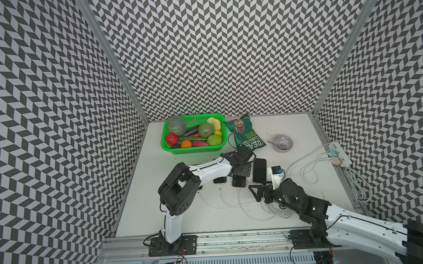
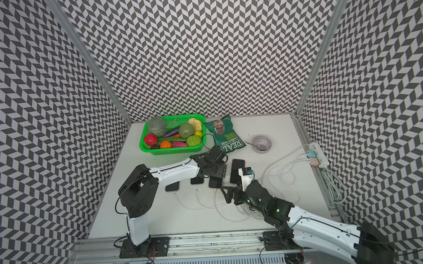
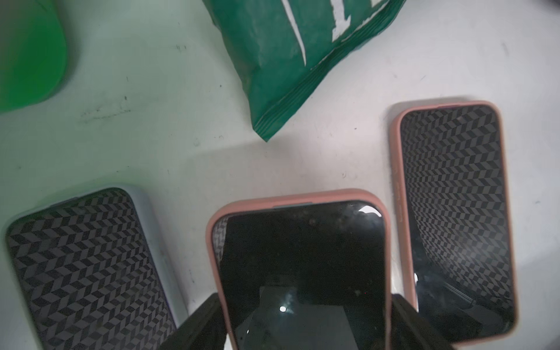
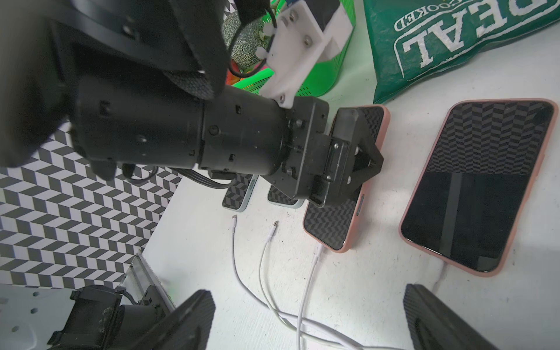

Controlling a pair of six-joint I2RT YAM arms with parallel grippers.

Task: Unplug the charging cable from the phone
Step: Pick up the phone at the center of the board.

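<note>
Pink-cased phone [image 4: 330, 227] lies third in a row of four on the white tabletop [image 1: 159, 202], with its white charging cable [image 4: 316, 257] plugged into the end nearer the robot's base. The left hand [image 3: 306, 298] is clamped on this phone, one finger against each long side. The right hand [image 4: 307, 291] hovers over the cables with its fingers spread wide, gripping nothing. Beside the held phone, on the robot's right, a second pink phone [image 4: 475, 188] also has a cable [image 4: 439, 274] in its port. On the other side sit two blue-cased phones [image 4: 236, 194], with two loose cables [image 4: 232, 236] lying just short of them, plugs bare. At the back a green basket [image 1: 194, 151] holds toy produce: a netted melon [image 1: 176, 125], a purple aubergine [image 1: 190, 131], a round green fruit [image 1: 206, 130], a lemon [image 1: 217, 132], a red piece [image 1: 171, 139], an orange pumpkin [image 1: 186, 143] and a ribbed pale-green piece [image 1: 214, 139]. Just beside it lies a green crisp bag [image 1: 245, 133], and near that a lilac bowl [image 1: 290, 143] with a spoon [image 1: 273, 142] inside it. A power strip [image 1: 340, 153] at the tabletop's right edge carries a teal charger [image 1: 332, 153] and a pink charger [image 1: 336, 160].
</note>
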